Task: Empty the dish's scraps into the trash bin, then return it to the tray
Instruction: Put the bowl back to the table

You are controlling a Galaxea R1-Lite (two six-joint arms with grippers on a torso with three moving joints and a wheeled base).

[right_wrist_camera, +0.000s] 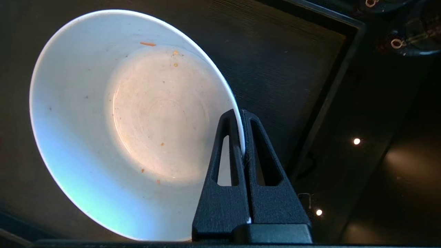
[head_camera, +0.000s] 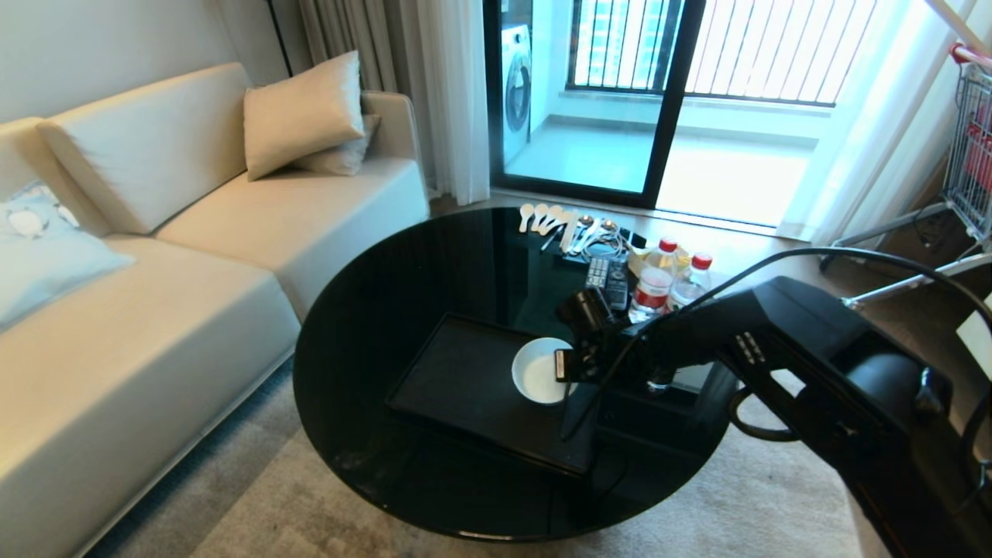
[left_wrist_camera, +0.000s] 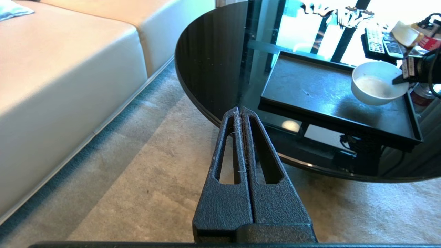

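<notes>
**Bowl's back over the tray, only crumbs left in it**

Biggest thing first: the round black glass table [head_camera: 372,325] with the tray [head_camera: 465,372] sitting on it, nearer the robot's side. Sofa [head_camera: 155,256] off to the left, and a clutter of spoons [head_camera: 542,218], remotes [head_camera: 608,280] and two red-capped bottles [head_camera: 670,283] at the far edge of the table.

The right gripper [right_wrist_camera: 242,117] is reaching in from the right and is pinched tight on the rim of the dish [head_camera: 540,370], one finger inside the wall, one outside. The dish is over the right end of the tray, close to the tray's edge. From the left wrist view it looks a bit tilted and I honestly can't tell if the base is touching the tray yet or hanging just above it.

The left gripper [left_wrist_camera: 240,113] is parked low beside the table over the carpet [left_wrist_camera: 155,179], fingers pressed together with nothing in them.

Contents: the dish is basically empty, just a few tiny orange and yellow specks of the scraps [right_wrist_camera: 148,43] stuck to the inside wall and bottom. Tray has nothing else on it. The trash bin isn't in any view.

What could go sideways: it's a one-sided rim pinch on a smooth bowl, so if it lets go while the dish is tilted or off the surface, it could rock or clatter. It's also near the tray's right rim, so landing half on that rim and tipping onto the glass seems possible.
</notes>
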